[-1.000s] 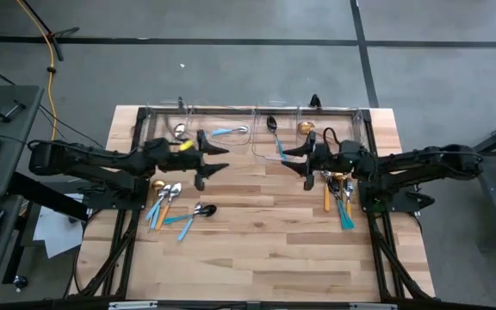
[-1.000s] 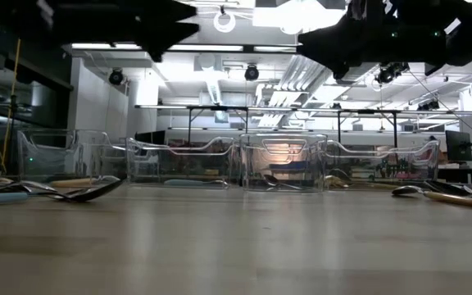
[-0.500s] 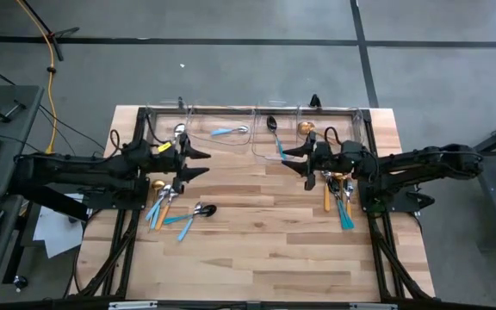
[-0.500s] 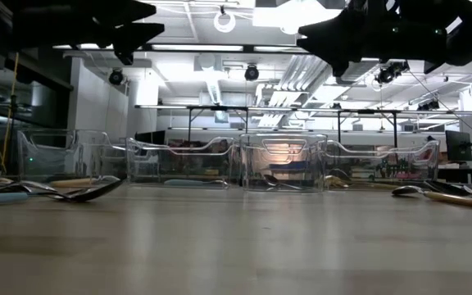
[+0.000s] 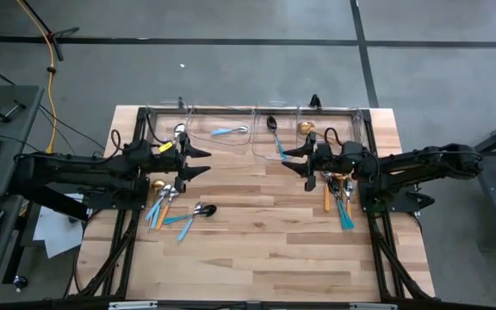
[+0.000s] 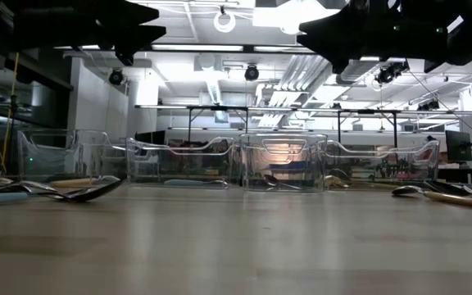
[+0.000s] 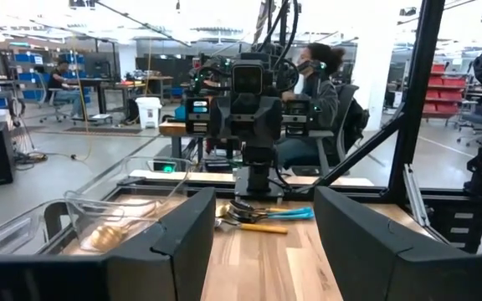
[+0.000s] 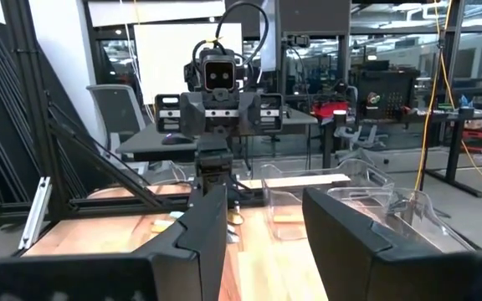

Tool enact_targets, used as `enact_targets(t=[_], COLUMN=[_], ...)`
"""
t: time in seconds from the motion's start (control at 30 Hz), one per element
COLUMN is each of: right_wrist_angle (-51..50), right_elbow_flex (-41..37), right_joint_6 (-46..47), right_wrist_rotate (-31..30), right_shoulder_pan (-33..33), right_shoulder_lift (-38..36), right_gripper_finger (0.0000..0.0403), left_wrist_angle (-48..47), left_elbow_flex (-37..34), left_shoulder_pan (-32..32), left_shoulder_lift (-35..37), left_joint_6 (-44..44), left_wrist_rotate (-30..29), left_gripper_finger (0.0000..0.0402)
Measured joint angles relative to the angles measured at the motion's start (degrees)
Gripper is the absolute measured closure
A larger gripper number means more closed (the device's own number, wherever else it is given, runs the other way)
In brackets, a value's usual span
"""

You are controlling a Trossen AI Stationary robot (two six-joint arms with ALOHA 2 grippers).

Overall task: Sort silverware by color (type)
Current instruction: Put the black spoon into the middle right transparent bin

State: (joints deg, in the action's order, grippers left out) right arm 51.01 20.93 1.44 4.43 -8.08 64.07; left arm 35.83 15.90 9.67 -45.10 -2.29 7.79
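The silverware lies in two loose piles on the wooden table: one (image 5: 166, 202) under my left arm, with a black spoon (image 5: 201, 210) beside it, and one (image 5: 338, 194) under my right arm. More pieces lie inside the clear bins (image 5: 257, 110) along the far edge: a blue-handled spoon (image 5: 229, 131), a black spoon (image 5: 272, 125) and a gold spoon (image 5: 306, 127). My left gripper (image 5: 203, 161) hovers open above the table left of centre. My right gripper (image 5: 293, 162) hovers open right of centre. The two face each other. Nothing shows between the fingers in either wrist view.
Bare wood fills the table's middle and near half (image 5: 257, 250). The bin walls (image 6: 281, 160) stand upright along the far edge. Beyond the table are desks, chairs and a seated person (image 7: 316, 84).
My left gripper has drawn back toward the table's left edge, staying level and open, then held still. The right arm and the silverware have kept their places.
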Motion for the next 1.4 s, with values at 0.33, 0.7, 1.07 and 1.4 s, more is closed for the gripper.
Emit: enact_targets(t=[0.33,0.7,1.07,1.4], right_wrist_angle=[-0.18,-1.03,-1.63,-2.26], right_elbow_flex=[0.0,0.0,0.0,0.0], right_joint_6=[0.01,0.03,1.3,1.12], right_wrist_rotate=[0.0,0.0,0.02,0.03], right_shoulder_pan=[0.0,0.0,0.0,0.0], right_shoulder_lift=[0.0,0.0,0.0,0.0], right_gripper_finger=[0.026,0.026,0.026,0.026], left_wrist_angle=[-1.39,-24.81,-63.86,-72.0], left_elbow_flex=[0.0,6.19,19.66,20.48], left_shoulder_pan=[-0.21,-18.66,-47.34,-49.05], left_shoulder_lift=[0.0,-1.0,-19.08,-30.34], left_joint_6=[-6.48,-21.82,-43.46,-41.67], left_wrist_rotate=[1.85,-0.19,-23.52,-34.07], left_gripper_finger=[0.0209,0.0209,0.0209,0.0209])
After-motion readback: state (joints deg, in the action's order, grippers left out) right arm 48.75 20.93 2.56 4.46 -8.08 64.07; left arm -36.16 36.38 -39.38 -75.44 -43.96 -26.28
